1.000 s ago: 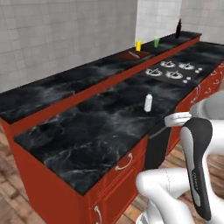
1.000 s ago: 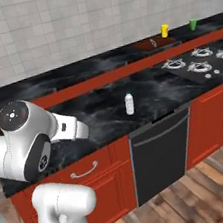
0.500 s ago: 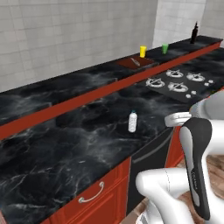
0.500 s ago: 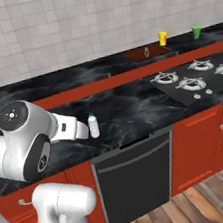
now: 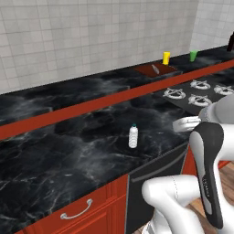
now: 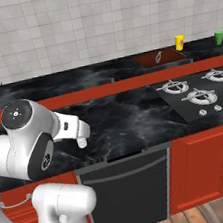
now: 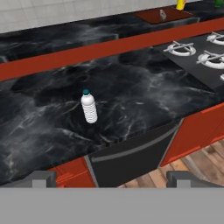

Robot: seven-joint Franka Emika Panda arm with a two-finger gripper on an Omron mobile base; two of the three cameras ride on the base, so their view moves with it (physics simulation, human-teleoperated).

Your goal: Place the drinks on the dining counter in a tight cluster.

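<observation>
Where red band splits black-marble worktop (image 5: 68, 169), water bottle (image 5: 133, 136) upright; tiled wall (image 5: 91, 36).

White ribbed water bottle (image 7: 89, 107) with teal cap; black white-veined marble worktop (image 7: 144, 96); red drawers (image 5: 87, 215).

Glossy white arm (image 5: 180, 205) of rounded, tubular segments, bulging at the elbows and tapering toward the wrist. Dark charcoal panel (image 5: 208, 169) running lengthwise down one upright link, with a line of faint pale lettering too small to read; round grey-black joint cap (image 6: 15, 111) dotted with a few tiny pale marks, and a second dark disc (image 6: 41, 162) on the side of the same housing. Smooth shell throughout, small stubby white end (image 6: 79, 132) jutting from the wrist.
</observation>
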